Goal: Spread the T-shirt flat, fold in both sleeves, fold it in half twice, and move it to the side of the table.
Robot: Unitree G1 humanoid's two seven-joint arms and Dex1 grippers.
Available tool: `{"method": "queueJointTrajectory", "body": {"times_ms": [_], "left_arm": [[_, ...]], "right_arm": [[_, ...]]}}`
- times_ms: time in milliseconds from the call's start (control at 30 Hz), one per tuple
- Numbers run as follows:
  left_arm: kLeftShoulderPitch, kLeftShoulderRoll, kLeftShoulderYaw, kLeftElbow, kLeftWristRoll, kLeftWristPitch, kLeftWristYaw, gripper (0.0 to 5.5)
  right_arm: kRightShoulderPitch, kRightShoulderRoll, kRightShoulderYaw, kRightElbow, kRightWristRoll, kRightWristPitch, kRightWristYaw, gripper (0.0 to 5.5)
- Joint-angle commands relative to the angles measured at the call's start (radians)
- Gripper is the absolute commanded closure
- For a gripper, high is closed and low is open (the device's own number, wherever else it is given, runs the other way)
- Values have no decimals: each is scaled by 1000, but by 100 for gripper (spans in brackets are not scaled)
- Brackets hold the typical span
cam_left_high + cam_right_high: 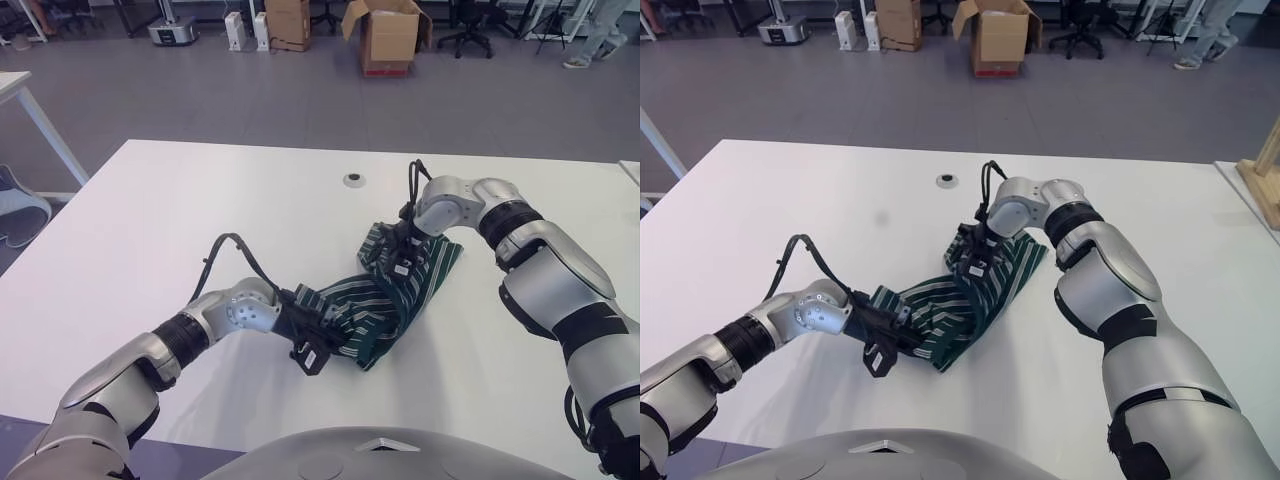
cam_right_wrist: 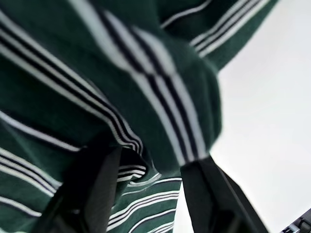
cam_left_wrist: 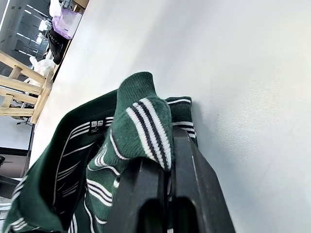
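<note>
A dark green T-shirt (image 1: pixel 385 300) with white stripes lies bunched in a long heap in the middle of the white table (image 1: pixel 180 220). My left gripper (image 1: pixel 318 345) sits at the heap's near end, shut on a fold of the fabric (image 3: pixel 141 116); the cloth is pinched between the black fingers (image 3: pixel 189 160). At the far end my right gripper (image 1: pixel 400 252) points down into the shirt. There a striped bunch (image 2: pixel 160 126) is held between its fingers (image 2: pixel 92 189), raised a little off the table.
A small round cable grommet (image 1: pixel 354 180) is set in the table behind the shirt. Bare tabletop lies on both sides of the heap. A wooden frame (image 1: pixel 1265 180) stands at the table's right edge. Cardboard boxes (image 1: pixel 388 35) sit on the floor beyond.
</note>
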Motion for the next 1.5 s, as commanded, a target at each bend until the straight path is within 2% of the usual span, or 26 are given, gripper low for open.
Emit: {"method": "queueJointTrajectory", "body": {"times_ms": [33,267,633,767,933,1033,1133,1233,1300,1367,1500], "left_arm": [[90,-21,-35,69,111,39,-39,548],[107,-44,-10,74,126,49,-38,548],[129,-77,13,119,167,46,-4,550],[128,-65,31,137,160,43,1,550],[129,-34,163,175,68,119,59,550],[131,-60,333,171,-107,244,105,550],[53,-102,489,127,-272,367,99,550],[36,-120,549,104,-306,416,70,550],[-240,-142,656,184,-359,463,71,550],[-404,-158,714,249,-373,479,64,550],[-726,-168,746,521,-283,409,94,550]], "right_arm": [[-61,16,-27,20,10,-54,-54,337],[-71,17,27,37,-19,-169,-7,337],[-82,8,52,54,-17,-190,32,548],[-61,-45,25,60,-1,-161,17,548],[-22,-165,-193,95,179,98,-51,548],[63,-250,-384,94,357,289,-59,548],[138,-265,-604,14,575,517,-102,548],[185,-258,-665,-102,626,637,-107,548],[188,-257,-773,-280,716,813,-188,548],[191,-259,-829,-409,755,929,-235,548],[21,-251,-809,-448,678,1002,-307,548]]}}
